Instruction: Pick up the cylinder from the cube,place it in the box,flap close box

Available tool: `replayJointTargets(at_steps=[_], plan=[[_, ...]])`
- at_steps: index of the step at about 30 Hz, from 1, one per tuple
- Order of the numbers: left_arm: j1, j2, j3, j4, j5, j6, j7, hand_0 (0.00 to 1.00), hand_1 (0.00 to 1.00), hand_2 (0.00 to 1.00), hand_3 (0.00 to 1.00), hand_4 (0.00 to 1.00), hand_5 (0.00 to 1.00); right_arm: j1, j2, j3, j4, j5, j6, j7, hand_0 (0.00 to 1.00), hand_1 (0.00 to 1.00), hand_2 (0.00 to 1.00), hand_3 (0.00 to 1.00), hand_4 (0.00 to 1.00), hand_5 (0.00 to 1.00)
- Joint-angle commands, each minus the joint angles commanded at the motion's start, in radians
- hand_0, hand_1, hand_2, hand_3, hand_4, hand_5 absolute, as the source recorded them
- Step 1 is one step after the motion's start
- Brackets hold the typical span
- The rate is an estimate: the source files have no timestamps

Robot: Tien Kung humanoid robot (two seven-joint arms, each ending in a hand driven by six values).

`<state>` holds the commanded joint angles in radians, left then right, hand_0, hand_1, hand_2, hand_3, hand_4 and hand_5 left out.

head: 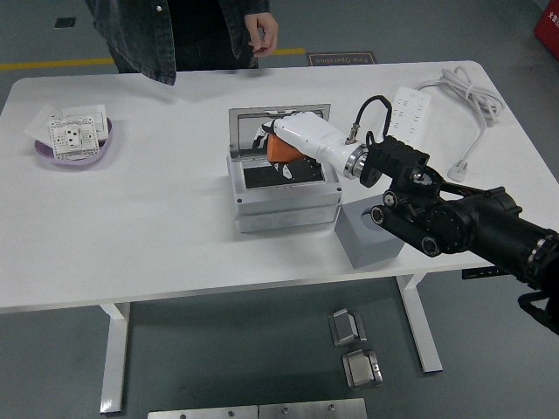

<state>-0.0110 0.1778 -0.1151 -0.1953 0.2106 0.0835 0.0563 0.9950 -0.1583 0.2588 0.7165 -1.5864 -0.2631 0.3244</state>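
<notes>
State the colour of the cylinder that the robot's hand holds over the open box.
Orange. The cylinder shows in the head view, gripped by the white right hand.

On the one white bench there is one grey box with one raised flap, one orange cylinder, one grey cube at about 4 o'clock from the box, one white power strip at 2 o'clock, and one purple dish at 9 o'clock carrying two white socket plates. One robot hand is in view, and one person stands at 12 o'clock. Two metal blocks lie on the floor.
</notes>
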Motion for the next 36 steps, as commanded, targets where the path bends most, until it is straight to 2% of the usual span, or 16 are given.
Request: replayJointTargets(at_steps=[6,9,10,15,16,21,22,27,28,34,35,36], plan=[[-0.006,0.001,0.002,-0.001,0.002,0.000,-0.001,0.686,0.655,0.560,0.609,0.642,0.297,0.010,0.007,-0.004,-0.025,-0.001,0.054,0.027,0.002,0.113,0.578,0.456,0.002,0.002],[-0.008,0.000,0.001,-0.001,0.004,0.000,0.000,0.686,0.655,0.560,0.609,0.642,0.297,0.012,0.009,-0.004,-0.031,-0.007,0.062,0.035,0.002,0.113,0.578,0.456,0.002,0.002],[-0.008,0.000,0.001,-0.001,0.004,0.000,0.000,0.686,0.654,0.560,0.609,0.642,0.299,0.012,0.010,-0.004,-0.031,-0.009,0.063,0.038,0.002,0.180,0.625,0.576,0.154,0.002],[-0.011,-0.001,0.003,-0.002,0.001,-0.002,0.000,0.686,0.654,0.560,0.609,0.642,0.299,0.013,0.011,-0.005,-0.030,-0.022,0.067,0.048,0.002,0.180,0.625,0.576,0.154,0.002],[-0.011,-0.001,0.005,-0.002,0.001,-0.003,0.000,0.686,0.654,0.560,0.608,0.642,0.298,0.012,0.011,-0.004,-0.030,-0.023,0.068,0.050,0.225,0.403,0.727,0.736,0.424,0.124],[-0.013,-0.002,0.007,-0.003,0.004,-0.005,0.001,0.686,0.654,0.560,0.608,0.642,0.298,0.010,0.005,0.012,-0.030,-0.030,0.082,0.060,0.225,0.403,0.727,0.736,0.424,0.124],[-0.013,-0.003,0.006,-0.003,0.005,-0.006,0.001,0.686,0.654,0.559,0.608,0.641,0.298,0.009,0.004,0.015,-0.030,-0.032,0.085,0.062,0.330,0.489,0.775,0.885,0.639,0.179],[-0.016,-0.004,0.009,-0.004,0.008,-0.006,0.001,0.686,0.654,0.559,0.608,0.641,0.298,0.007,-0.003,0.032,-0.034,-0.036,0.095,0.071,0.330,0.489,0.775,0.885,0.639,0.179],[-0.016,-0.004,0.010,-0.004,0.007,-0.006,0.000,0.686,0.654,0.547,0.608,0.641,0.298,0.007,-0.003,0.034,-0.035,-0.035,0.097,0.073,0.359,0.499,0.778,0.887,0.738,0.212],[-0.019,-0.005,0.014,-0.005,0.005,-0.005,-0.001,0.686,0.654,0.547,0.608,0.641,0.298,0.003,-0.007,0.038,-0.043,-0.029,0.096,0.083,0.359,0.499,0.778,0.887,0.738,0.212],[-0.019,-0.005,0.015,-0.006,0.005,-0.005,-0.001,0.686,0.654,0.538,0.607,0.639,0.292,0.002,-0.007,0.037,-0.044,-0.028,0.096,0.083,0.376,0.498,0.778,0.897,0.786,0.247],[-0.019,-0.005,0.014,-0.006,0.006,-0.004,-0.001,0.686,0.654,0.538,0.607,0.639,0.292,0.001,-0.008,0.038,-0.044,-0.027,0.096,0.083,0.376,0.498,0.778,0.897,0.786,0.247]])
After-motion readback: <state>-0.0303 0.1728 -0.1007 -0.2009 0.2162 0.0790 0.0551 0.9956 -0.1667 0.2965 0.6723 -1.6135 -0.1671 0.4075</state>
